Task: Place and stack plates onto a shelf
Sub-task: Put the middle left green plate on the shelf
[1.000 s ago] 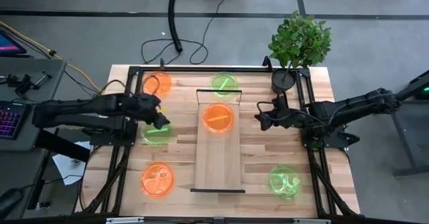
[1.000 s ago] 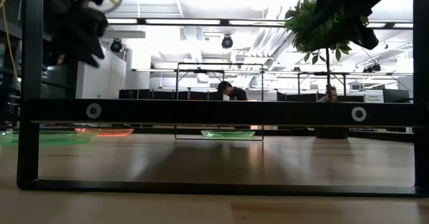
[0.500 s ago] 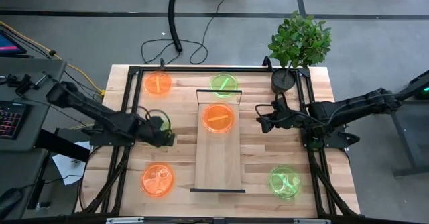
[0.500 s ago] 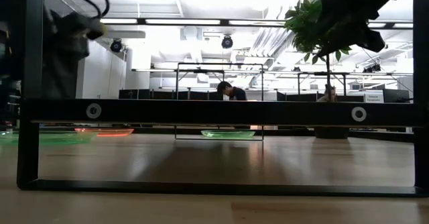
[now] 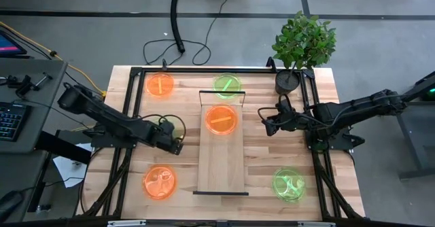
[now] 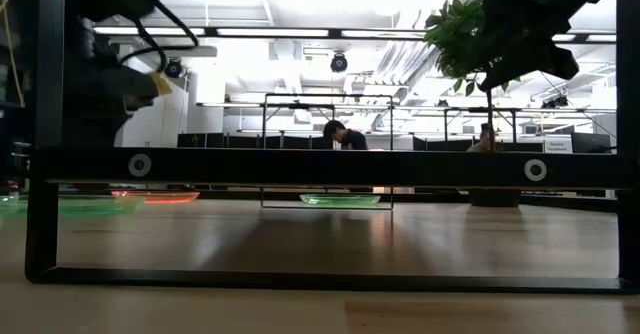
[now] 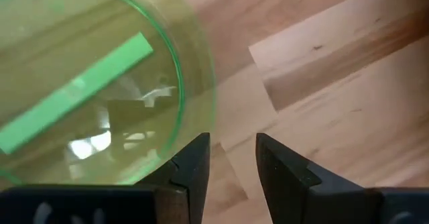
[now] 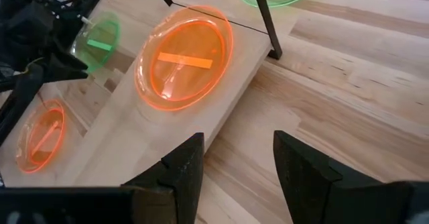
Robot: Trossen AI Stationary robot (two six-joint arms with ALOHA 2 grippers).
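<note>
Between the left gripper's (image 7: 231,158) two dark fingers only bare tabletop (image 7: 322,70) shows; they stand a narrow gap apart, holding nothing, with the nearer finger just at the rim of a green plate (image 7: 87,83) that lies flat on the wood, left of the shelf (image 5: 223,166). That thin rim is the only part a pincer can take, and it would need one finger slid under the lip, since the plate sits flush. Judging by its translucent plastic, the plate is light, fairly stiff and smooth, likely to skid on the wood when nudged and to tip in a one-sided hold.

On the shelf one orange plate (image 5: 221,119) already sits near the far end. A second green plate (image 5: 227,85) lies on the table just beyond that end, an orange one (image 5: 159,85) at the far left corner, another orange (image 5: 160,182) near left, a green (image 5: 288,183) near right. The right gripper (image 8: 234,160) hangs open and empty beside the shelf's right edge.
</note>
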